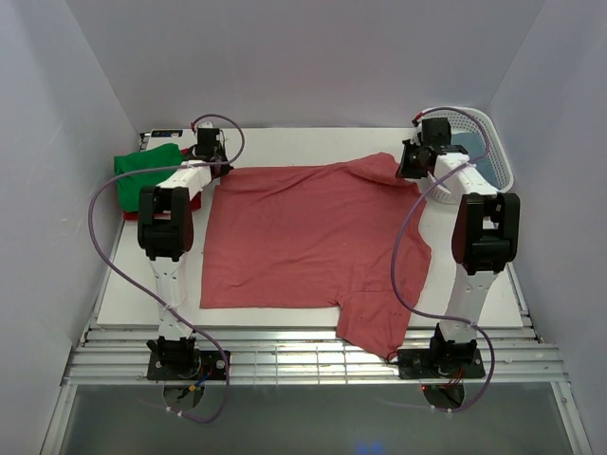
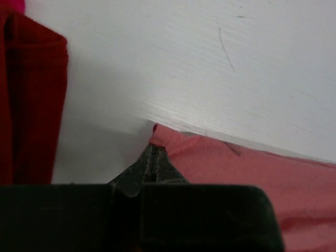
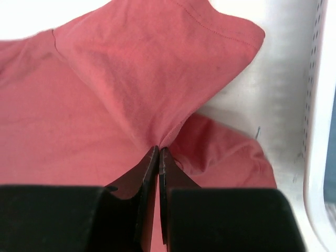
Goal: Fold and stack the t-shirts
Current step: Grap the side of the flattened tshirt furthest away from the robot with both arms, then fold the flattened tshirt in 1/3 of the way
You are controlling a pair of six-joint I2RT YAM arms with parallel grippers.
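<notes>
The pinkish-red t-shirt [image 1: 303,237] lies spread flat across the table, one sleeve hanging over the near edge. My left gripper [image 1: 216,163] is shut on its far left corner, which shows in the left wrist view [image 2: 160,135]. My right gripper [image 1: 410,166] is shut on a bunched fold by the far right sleeve, seen in the right wrist view [image 3: 157,105]. A folded green t-shirt [image 1: 144,171] lies on a folded dark red t-shirt [image 2: 29,100] at the far left. The grey-blue t-shirt [image 1: 477,154] lies in the basket.
A white lattice basket [image 1: 493,142] stands at the far right corner; its wall shows in the right wrist view [image 3: 317,131]. White enclosure walls surround the table [image 1: 313,142]. A slatted metal rail runs along the near edge.
</notes>
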